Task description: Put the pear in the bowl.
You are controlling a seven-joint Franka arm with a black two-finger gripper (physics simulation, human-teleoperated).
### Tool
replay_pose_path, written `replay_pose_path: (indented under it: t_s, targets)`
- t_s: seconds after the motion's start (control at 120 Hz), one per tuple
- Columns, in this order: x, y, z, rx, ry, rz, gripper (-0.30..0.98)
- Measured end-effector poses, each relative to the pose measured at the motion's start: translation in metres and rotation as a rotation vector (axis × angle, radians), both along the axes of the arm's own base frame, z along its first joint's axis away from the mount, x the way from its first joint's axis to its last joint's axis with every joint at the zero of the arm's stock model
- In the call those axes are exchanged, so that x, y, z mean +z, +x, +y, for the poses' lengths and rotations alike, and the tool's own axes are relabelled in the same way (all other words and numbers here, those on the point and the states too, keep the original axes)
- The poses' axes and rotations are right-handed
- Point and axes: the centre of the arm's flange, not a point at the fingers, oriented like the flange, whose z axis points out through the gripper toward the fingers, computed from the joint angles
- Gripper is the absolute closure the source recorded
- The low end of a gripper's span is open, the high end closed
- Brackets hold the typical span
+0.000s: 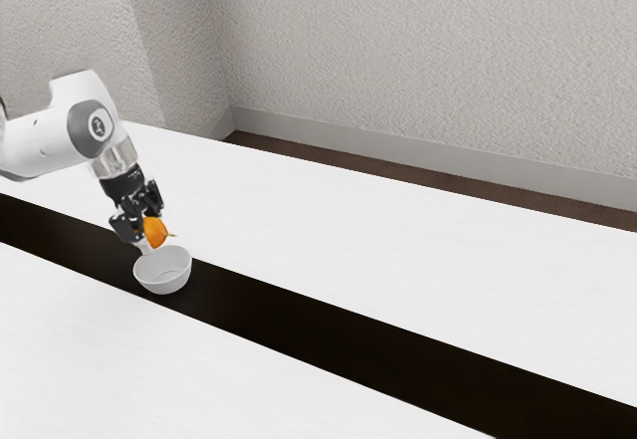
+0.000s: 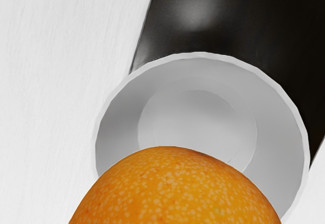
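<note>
Pear [image 1: 155,232] was basically hanging just over the white bowl [image 1: 163,277], gripper [image 1: 148,227] clamped on it, fingers parted about a pear's width. Bowl sat on the table's dark strip [image 1: 299,320], fwiw.

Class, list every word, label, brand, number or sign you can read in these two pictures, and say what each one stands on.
No text can be read.
Round dark mark on the white arm: too small to make out as letters, number or logo.
Pear: only pale speckles, no label seen.
Bowl: no lettering seen.
</note>
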Motion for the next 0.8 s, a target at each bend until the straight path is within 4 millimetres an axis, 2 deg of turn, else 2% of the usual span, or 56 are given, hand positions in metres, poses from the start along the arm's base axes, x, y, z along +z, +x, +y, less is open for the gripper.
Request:
replay_pose_path:
  t_s: [0.067,0.183,0.383,0.533,0.567,0.6,0.733,0.8]
  targets:
    - [-0.009,0.002,0.009,0.003,-0.012,0.003,0.4]
    - [-0.021,0.008,0.013,-0.01,-0.031,0.0,0.39]
    - [-0.021,0.012,0.01,-0.046,-0.043,-0.02,0.18]
    - [-0.015,0.013,0.006,-0.074,-0.041,-0.036,0.09]
    - [-0.009,0.014,0.002,-0.087,-0.038,-0.042,0.08]
    - [0.005,0.013,-0.002,-0.107,-0.03,-0.06,0.06]
    - [0.076,0.011,-0.035,-0.255,0.013,-0.142,0.03]
    - [0.122,0.008,-0.06,-0.384,0.077,-0.172,0.03]
